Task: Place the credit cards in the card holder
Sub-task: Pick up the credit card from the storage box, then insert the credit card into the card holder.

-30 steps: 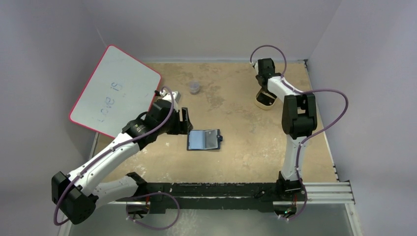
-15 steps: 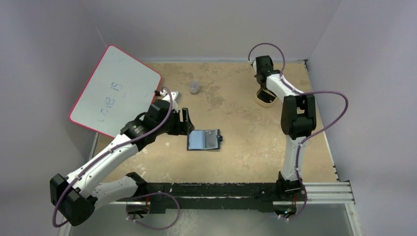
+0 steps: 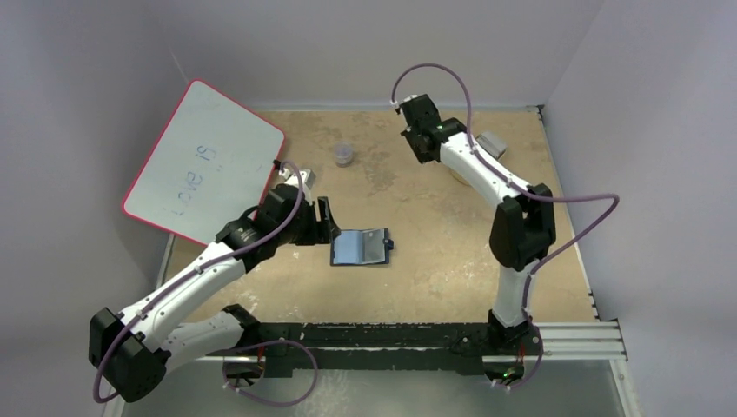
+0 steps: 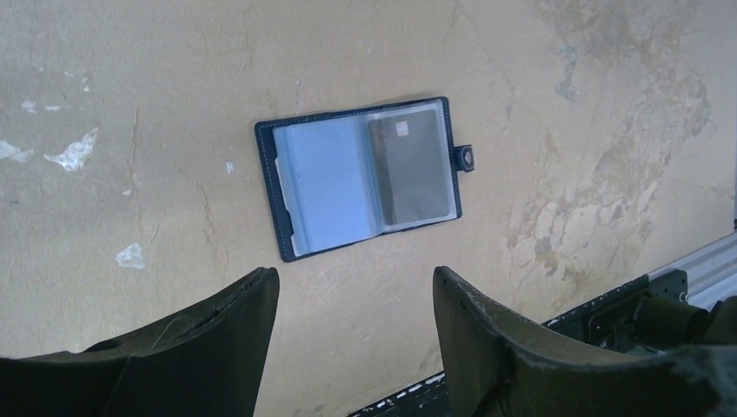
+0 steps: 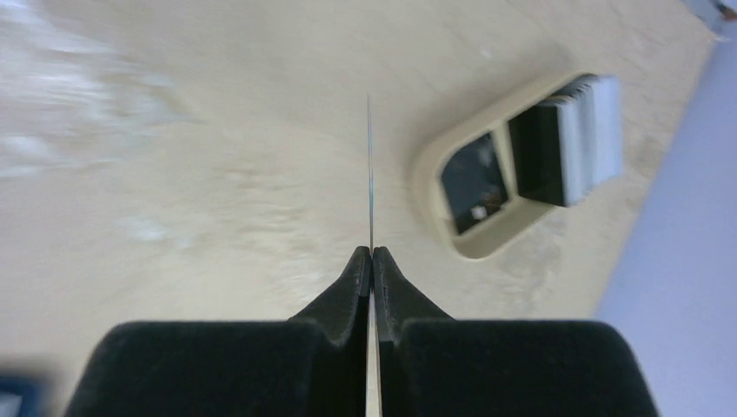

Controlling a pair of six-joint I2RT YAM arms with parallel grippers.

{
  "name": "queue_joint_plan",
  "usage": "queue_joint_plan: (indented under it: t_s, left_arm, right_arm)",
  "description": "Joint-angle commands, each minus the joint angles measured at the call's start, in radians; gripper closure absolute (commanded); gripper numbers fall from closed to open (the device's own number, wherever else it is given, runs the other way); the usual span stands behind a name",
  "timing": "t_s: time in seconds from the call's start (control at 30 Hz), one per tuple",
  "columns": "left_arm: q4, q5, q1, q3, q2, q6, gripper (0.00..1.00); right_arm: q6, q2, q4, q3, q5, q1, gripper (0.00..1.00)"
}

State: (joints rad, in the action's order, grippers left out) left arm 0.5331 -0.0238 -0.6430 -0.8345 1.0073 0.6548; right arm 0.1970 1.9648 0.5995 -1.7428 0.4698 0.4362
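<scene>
1. Top view: the card holder (image 3: pixel 361 248) is seen lying open and flat on the tan table (image 3: pixel 434 252), left of centre and nearer the near edge than the far one.
   - The left gripper (image 3: pixel 328 219) is held just beside the holder's left edge.
   - The right gripper (image 3: pixel 417 137) is raised near the far edge, right of centre. Its fingers cannot be made out from here.
   - A pink-edged whiteboard (image 3: pixel 204 161) is propped at the far-left corner, and a small clear cup (image 3: pixel 344 155) is noted near the far edge.
2. Left wrist view: both halves of the holder are shown spread.
   - The rim is dark navy and stitched. The pockets (image 4: pixel 326 182) are pale blue-grey, smooth and plastic-looking.
   - A grey-brown card (image 4: pixel 410 169) is seen through the right pocket.
   - The snap tab (image 4: pixel 467 156) is turned toward the right edge.
   - The left fingers (image 4: pixel 235 321) are spread wide with nothing between them, above bare table on the holder's near side.
3. Right wrist view: the right jaws are pressed together on a thin credit card (image 5: pixel 369 174), seen edge-on as a stiff sliver sticking out past the tips.
   - A tan oval tray (image 5: pixel 434 174) sits beyond, toward the far-right corner, apart from the held card.
   - More cards (image 5: pixel 582 130) are stacked on edge in the tray, and a dark one (image 5: pixel 474 182) lies flat in it.
4. Step judged: one card is picked and the carry to the holder is in hand.
   - Next, the card's edge needs to be lined up with a pocket mouth and slid in at a shallow angle.
   - The left gripper is probably needed to pin the light, slippery holder.
</scene>
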Motion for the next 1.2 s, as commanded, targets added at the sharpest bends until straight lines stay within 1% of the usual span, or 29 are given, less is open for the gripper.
queue_joint_plan:
  t_s: [0.0, 0.07, 0.23, 0.3, 0.37, 0.47, 0.57, 0.73, 0.87, 0.97, 1.17]
  left_arm:
    - [-0.055, -0.012, -0.003, 0.038, 0.003, 0.065, 0.37]
    - [-0.071, -0.008, -0.003, 0.053, 0.008, 0.077, 0.39]
    - [-0.104, -0.041, -0.003, 0.082, 0.032, 0.123, 0.44]
    - [-0.112, -0.062, -0.003, 0.095, 0.057, 0.133, 0.46]
    - [-0.118, -0.070, -0.001, 0.107, 0.091, 0.140, 0.43]
    - [-0.143, -0.065, 0.001, 0.127, 0.130, 0.155, 0.43]
    - [-0.178, -0.069, 0.007, 0.150, 0.166, 0.167, 0.47]
    - [-0.250, -0.044, 0.019, 0.193, 0.237, 0.170, 0.58]
    - [-0.284, -0.037, 0.019, 0.207, 0.261, 0.166, 0.66]
    - [-0.299, -0.046, 0.019, 0.214, 0.266, 0.164, 0.68]
    - [-0.319, -0.043, 0.019, 0.220, 0.299, 0.166, 0.68]
  right_arm:
    - [-0.243, -0.170, -0.036, 0.030, -0.256, 0.034, 1.00]
    - [-0.312, -0.256, -0.146, 0.129, -0.390, 0.045, 1.00]
    - [-0.535, -0.407, -0.373, 0.338, -0.610, 0.072, 1.00]
    - [-0.616, -0.451, -0.440, 0.412, -0.674, 0.082, 1.00]
    - [-0.684, -0.477, -0.493, 0.488, -0.690, 0.102, 1.00]
    - [-0.757, -0.498, -0.573, 0.576, -0.714, 0.134, 1.00]
    - [-0.804, -0.496, -0.629, 0.641, -0.734, 0.176, 1.00]
    - [-0.862, -0.483, -0.730, 0.744, -0.752, 0.201, 1.00]
    - [-0.896, -0.465, -0.767, 0.796, -0.753, 0.209, 1.00]
    - [-0.927, -0.447, -0.842, 0.850, -0.766, 0.214, 1.00]
    - [-0.934, -0.395, -0.863, 0.885, -0.761, 0.215, 1.00]
